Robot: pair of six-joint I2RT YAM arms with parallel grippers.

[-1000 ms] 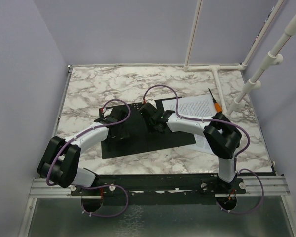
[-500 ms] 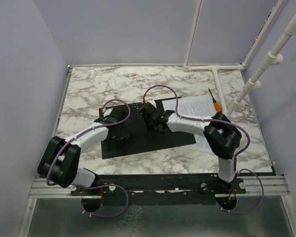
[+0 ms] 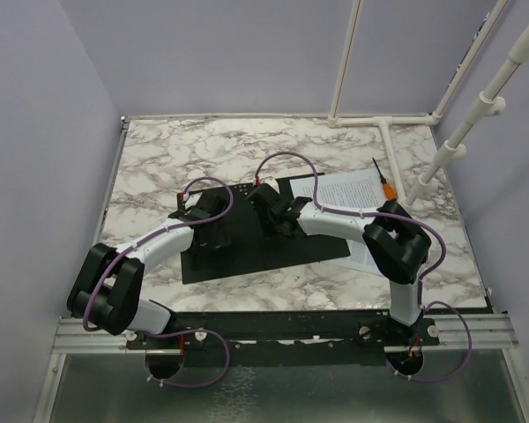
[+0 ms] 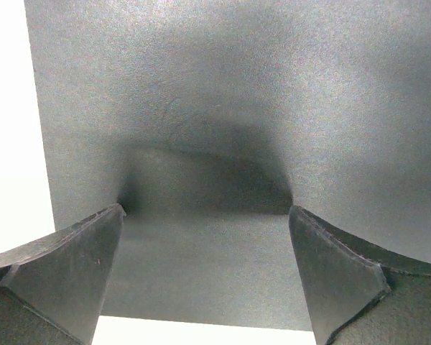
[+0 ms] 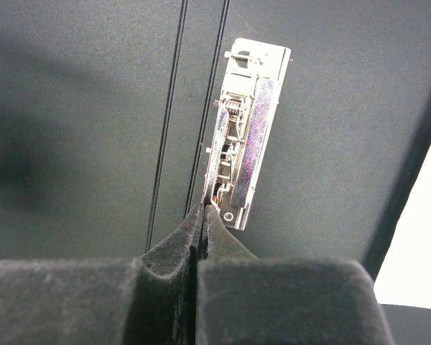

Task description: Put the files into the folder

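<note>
Right of the folder [image 3: 247,256], the files [image 3: 344,187] are lying nearest the right gripper [image 5: 203,215], its jaws together. The left gripper [image 4: 205,212] is gaping.

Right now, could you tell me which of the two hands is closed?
The right hand: its fingers are pressed together at the metal clip in the folder. The left hand has its fingers spread wide over its black face.

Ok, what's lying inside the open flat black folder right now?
Only a silver metal clip shows in the folder; no paper on its visible black faces. The left arm and right arm cover parts.
</note>
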